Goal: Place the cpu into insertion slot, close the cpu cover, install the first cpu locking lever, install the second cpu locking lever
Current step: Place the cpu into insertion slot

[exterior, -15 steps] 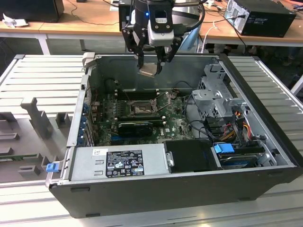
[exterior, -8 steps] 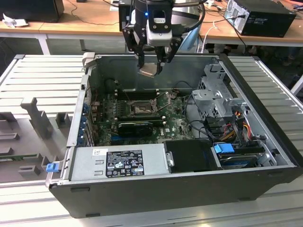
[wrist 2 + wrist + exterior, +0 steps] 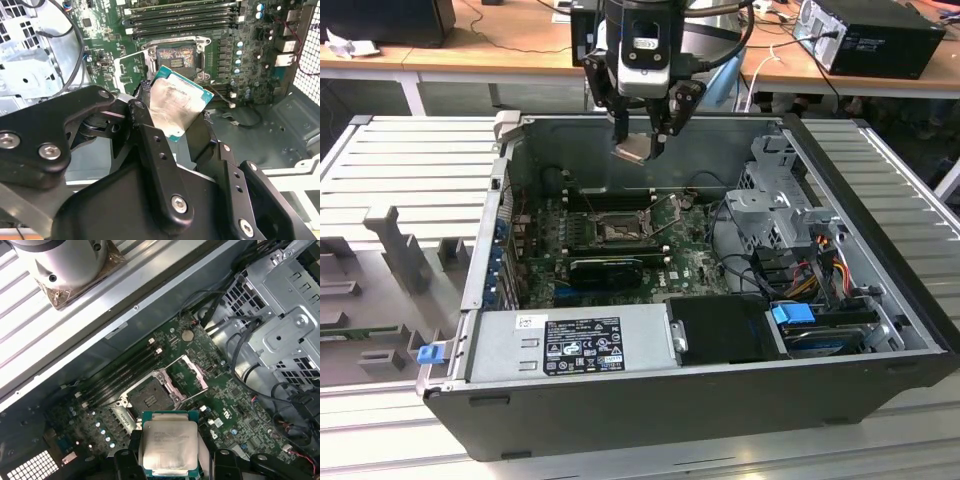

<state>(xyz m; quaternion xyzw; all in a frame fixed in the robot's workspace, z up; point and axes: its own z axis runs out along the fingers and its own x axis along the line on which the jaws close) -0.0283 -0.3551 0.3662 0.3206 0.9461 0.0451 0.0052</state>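
Ribbed grey counter (image 3: 640,462) runs along the near edge in the exterior view, and on it lies a big dark computer case (image 3: 670,400) on its side, panel off, insides on show. Along the case's near wall sits the silver power supply (image 3: 570,345). Beyond that is the green motherboard (image 3: 692,262), flat on the case floor, and a perforated metal drive cage (image 3: 775,205) stands at the exterior view's right.

Over to the arm: the black gripper (image 3: 642,143) hangs above the far part of the open case, close to the back wall. It's pinching the cpu (image 3: 632,151) between its two fingers, gripped by opposite edges! The chip is up in the air, well clear of the board, and it's tilted.

In the second wrist view the cpu (image 3: 177,107) shows its dull scuffed metal top with a teal border, slanting between the black fingers (image 3: 150,145). In the first wrist view the cpu (image 3: 169,445) shows that metal top as well.

Long black memory slots (image 3: 180,15) run just beside the socket. The insertion slot (image 3: 149,400) lies bare, dark square inside a metal rim, nothing seated in it. The cpu cover (image 3: 198,371) is swung open beside the slot, with green board visible through its central opening.
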